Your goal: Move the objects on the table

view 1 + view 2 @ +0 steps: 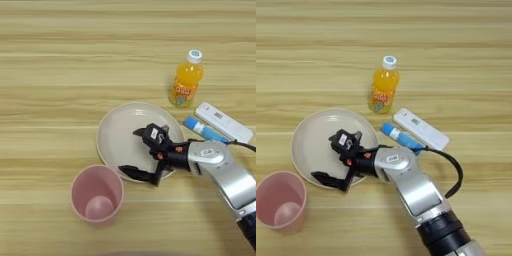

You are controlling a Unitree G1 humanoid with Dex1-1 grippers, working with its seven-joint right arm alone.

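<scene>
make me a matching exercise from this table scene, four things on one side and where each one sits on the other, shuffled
Things:
1. orange-juice bottle
2. pink cup
3. plate
4. blue tube

Places:
A. under the open hand
B. between the plate and the white rectangular device
C. farthest back on the table, upright, beyond the plate's right side
D. nearest the front edge, at the plate's front left

Pairs: 1-C, 2-D, 3-A, 4-B

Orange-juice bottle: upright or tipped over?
Upright. The orange-juice bottle stands on the table, its white cap on top, beyond the plate.
</scene>
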